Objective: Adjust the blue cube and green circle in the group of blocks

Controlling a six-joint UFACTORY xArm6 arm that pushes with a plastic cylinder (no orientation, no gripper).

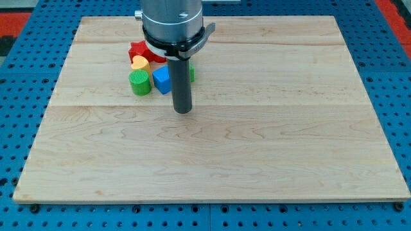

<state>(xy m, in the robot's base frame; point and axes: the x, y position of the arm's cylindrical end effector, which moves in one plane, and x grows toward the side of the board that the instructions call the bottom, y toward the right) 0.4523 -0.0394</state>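
Observation:
A tight group of blocks sits at the upper left of the wooden board. The green circle is at the group's left front. The blue cube is just right of it. A yellow block and a red block lie behind them. Another green block peeks out to the right of the rod. My tip rests on the board just below and to the right of the blue cube, a small gap apart from it. The rod and arm body hide part of the group.
The board lies on a blue pegboard surface. A red area shows at the view's top right corner, beyond the board.

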